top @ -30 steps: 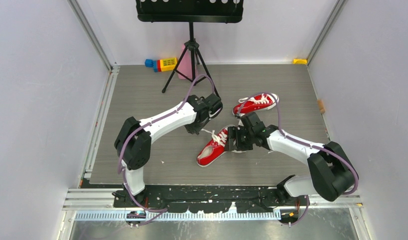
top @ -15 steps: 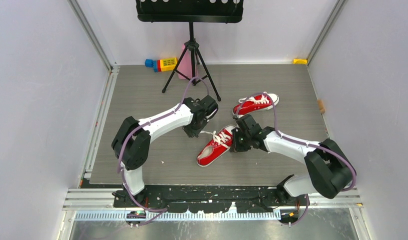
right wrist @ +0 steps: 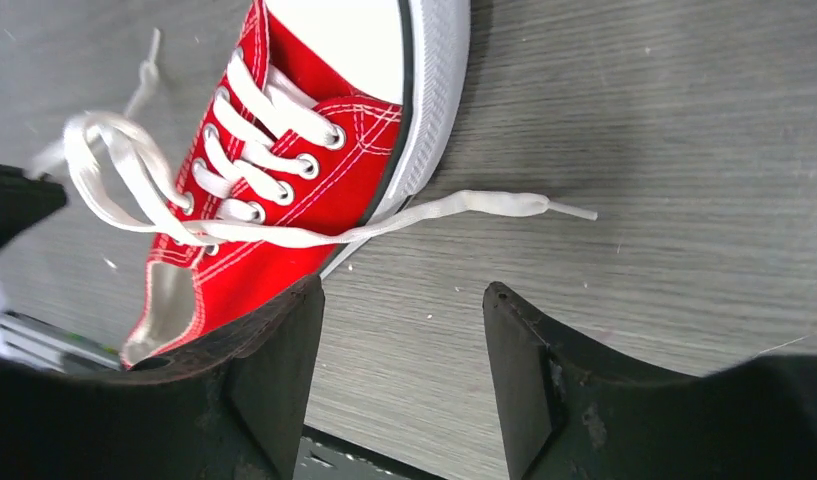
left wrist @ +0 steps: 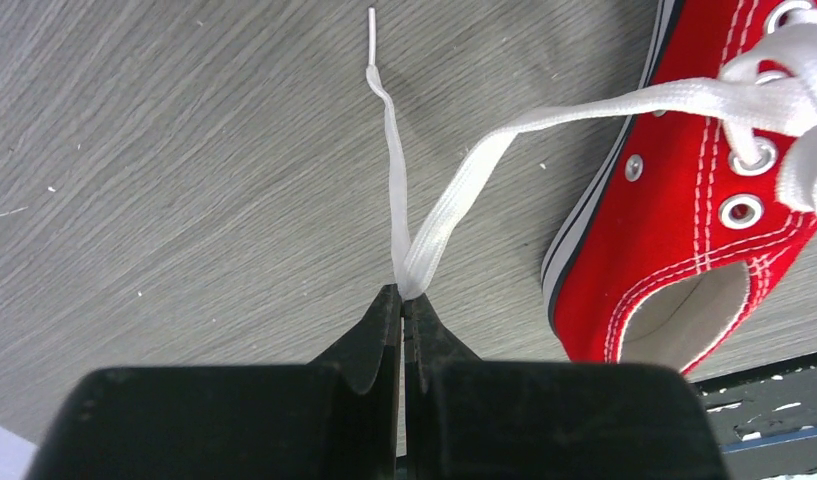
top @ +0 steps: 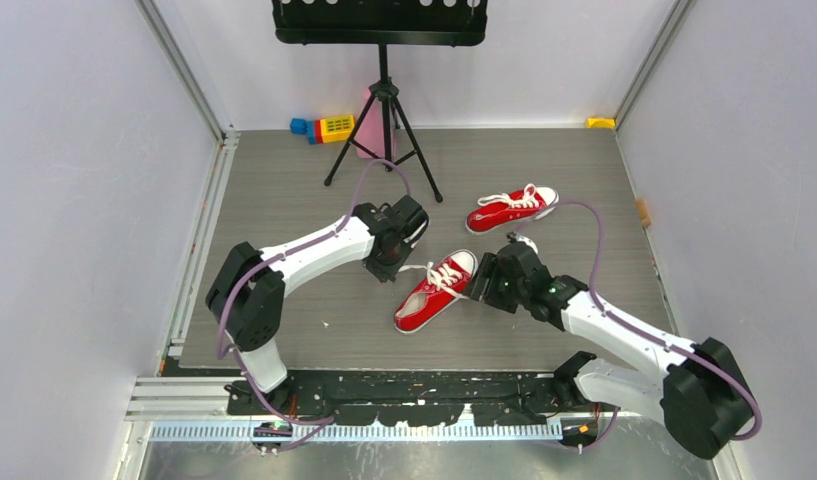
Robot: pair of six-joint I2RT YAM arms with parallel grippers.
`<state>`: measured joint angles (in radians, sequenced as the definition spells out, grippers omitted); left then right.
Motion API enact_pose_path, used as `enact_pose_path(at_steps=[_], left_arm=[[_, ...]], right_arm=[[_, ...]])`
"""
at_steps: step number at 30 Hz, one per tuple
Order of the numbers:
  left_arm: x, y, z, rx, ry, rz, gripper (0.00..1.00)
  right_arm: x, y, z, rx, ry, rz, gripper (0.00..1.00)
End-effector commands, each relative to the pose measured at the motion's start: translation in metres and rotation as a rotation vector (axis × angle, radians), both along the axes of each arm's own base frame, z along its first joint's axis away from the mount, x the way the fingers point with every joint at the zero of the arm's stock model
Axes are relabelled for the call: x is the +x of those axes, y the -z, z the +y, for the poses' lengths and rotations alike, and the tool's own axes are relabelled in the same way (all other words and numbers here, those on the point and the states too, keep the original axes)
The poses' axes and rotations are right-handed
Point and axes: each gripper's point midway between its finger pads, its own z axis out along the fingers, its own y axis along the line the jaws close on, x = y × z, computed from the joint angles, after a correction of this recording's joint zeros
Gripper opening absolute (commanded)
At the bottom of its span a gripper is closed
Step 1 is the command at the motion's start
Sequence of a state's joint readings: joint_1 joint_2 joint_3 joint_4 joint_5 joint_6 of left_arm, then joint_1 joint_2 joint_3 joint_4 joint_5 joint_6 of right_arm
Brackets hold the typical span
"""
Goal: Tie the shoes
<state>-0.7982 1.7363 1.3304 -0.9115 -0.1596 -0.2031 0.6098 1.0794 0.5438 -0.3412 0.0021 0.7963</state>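
Note:
Two red sneakers with white laces lie on the grey table. The near shoe is untied; the far shoe lies behind it. My left gripper is shut on one white lace of the near shoe, pulling it out to the shoe's left, low over the table. My right gripper is open and empty just right of the near shoe. The shoe's other lace end lies loose on the table to its right.
A black music stand on a tripod stands at the back centre, with coloured toy blocks and a pink object beside it. A yellow item sits in the back right corner. White walls enclose three sides.
My left gripper has drawn the lace a little nearer. My right arm has swung back towards the near right, its gripper now off the shoe's side.

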Motion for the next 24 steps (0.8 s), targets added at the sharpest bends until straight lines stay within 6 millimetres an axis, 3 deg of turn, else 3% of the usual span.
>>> enact_pose_path(at_steps=[1, 5, 11, 16, 20, 24], left_arm=[[0.01, -0.015, -0.016, -0.108, -0.009, -0.069, 0.0], [0.014, -0.009, -0.017, -0.111, -0.02, -0.078, 0.0], [0.02, -0.004, -0.014, -0.108, -0.027, -0.083, 0.0], [0.023, -0.005, -0.015, -0.136, -0.019, -0.095, 0.0], [0.024, -0.005, -0.015, -0.14, -0.015, -0.092, 0.0], [0.026, -0.006, -0.013, -0.138, -0.019, -0.096, 0.0]], right_arm=[[0.019, -0.018, 0.002, 0.229, 0.325, -0.039, 0.66], [0.028, -0.02, 0.007, 0.449, 0.558, -0.027, 0.66], [0.034, -0.018, 0.028, 0.583, 0.659, -0.01, 0.65], [0.042, -0.012, 0.03, 0.583, 0.724, -0.037, 0.52], [0.045, -0.006, 0.033, 0.574, 0.733, -0.025, 0.33], [0.044, -0.005, 0.028, 0.557, 0.753, -0.028, 0.28]])
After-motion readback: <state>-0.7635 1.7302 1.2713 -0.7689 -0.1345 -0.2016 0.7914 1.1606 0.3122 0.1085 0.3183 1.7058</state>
